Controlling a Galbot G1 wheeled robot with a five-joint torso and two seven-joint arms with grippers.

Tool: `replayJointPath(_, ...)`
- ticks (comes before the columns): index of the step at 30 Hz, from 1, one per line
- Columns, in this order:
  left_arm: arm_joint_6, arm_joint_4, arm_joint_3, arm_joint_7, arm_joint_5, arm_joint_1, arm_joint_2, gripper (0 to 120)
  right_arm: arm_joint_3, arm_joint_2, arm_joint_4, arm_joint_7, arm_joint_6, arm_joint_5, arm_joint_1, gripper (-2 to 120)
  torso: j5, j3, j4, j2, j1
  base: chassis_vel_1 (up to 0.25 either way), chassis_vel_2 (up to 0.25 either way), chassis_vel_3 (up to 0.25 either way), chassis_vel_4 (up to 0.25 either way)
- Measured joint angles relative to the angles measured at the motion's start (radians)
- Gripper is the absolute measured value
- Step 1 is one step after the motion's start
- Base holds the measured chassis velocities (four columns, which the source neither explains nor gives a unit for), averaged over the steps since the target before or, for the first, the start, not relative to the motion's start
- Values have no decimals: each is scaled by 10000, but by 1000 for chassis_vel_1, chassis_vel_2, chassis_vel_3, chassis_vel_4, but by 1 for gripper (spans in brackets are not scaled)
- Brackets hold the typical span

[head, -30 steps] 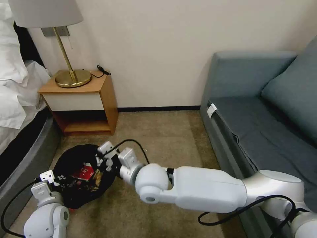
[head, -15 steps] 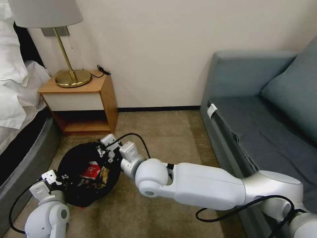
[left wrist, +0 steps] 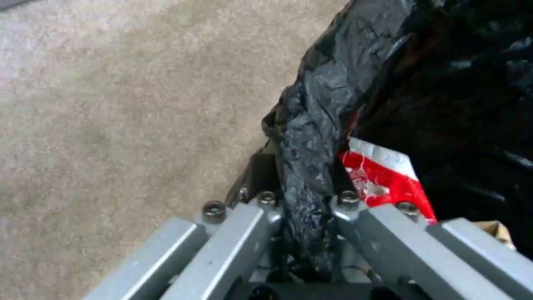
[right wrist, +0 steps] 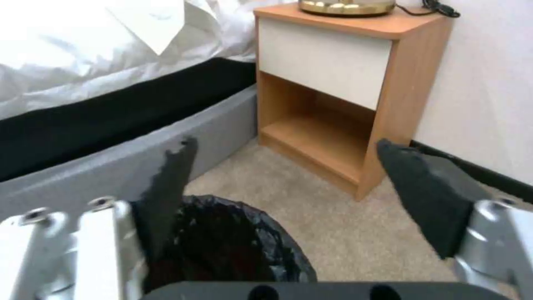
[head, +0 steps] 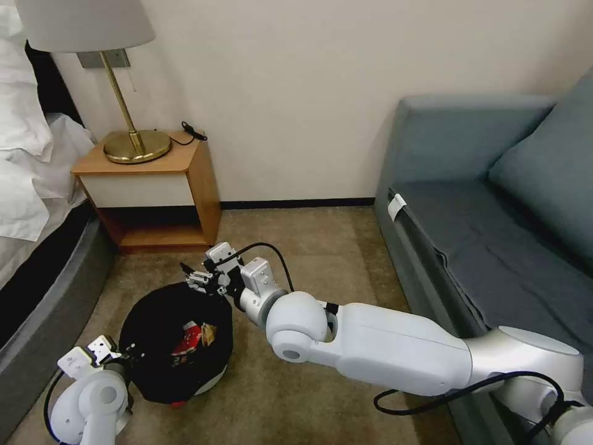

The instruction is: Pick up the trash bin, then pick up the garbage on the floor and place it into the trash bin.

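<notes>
Left gripper (left wrist: pixel 302 208) clamped on the trash bin (head: pixel 176 337) rim, steadying it on the carpet (head: pixel 309 247). Right gripper (head: pixel 196 279) spread wide, empty, above the bin's far rim, just after letting go of it.

My white and silver arms frame the trash bin (head: pixel 176 346), whose crinkled black liner hides all but a sliver of white wall at its base. Inside lie a red-and-white packet (head: pixel 187 339) and a gold-brown packet (head: pixel 207 335). My left gripper (left wrist: pixel 302 216) is grey metal with dark bolts; my right gripper (right wrist: pixel 289 191) carries black pads on silver links. The carpet (head: pixel 309 247) is tan. The nightstand (head: pixel 154 185) is orange-brown wood with a cream drawer front, under a brass lamp (head: pixel 133 139) with an off-white shade. The sofa (head: pixel 494 204) is slate blue, the bedding (head: pixel 31 154) white.
</notes>
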Motion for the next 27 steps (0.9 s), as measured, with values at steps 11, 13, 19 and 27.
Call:
replayJointPath(11, -1417, -448, 39, 2755, 3164, 504, -50, 41, 239, -113, -34, 26, 13, -20, -195, 100, -7, 1, -2, -2, 0, 0, 0, 0, 0)
replayJointPath(13, -2200, -605, -64, 3876, 4004, 687, -47, 48, 343, -187, -28, 30, 17, -24, -257, 100, -5, 1, -2, -2, 0, 0, 0, 0, 0)
replayJointPath(19, -4399, -1097, -721, 7211, 5552, 1272, 35, 75, 847, -520, 94, 31, 38, -27, -654, 100, -5, 1, -1, -2, 0, 0, 0, 0, 0)
replayJointPath(27, -5568, -1387, -1082, 8611, 5447, 1557, 109, 98, 2259, -1185, 447, -513, 431, -273, -1574, 100, -4, 1, 0, -1, 0, 0, 0, 0, 0)
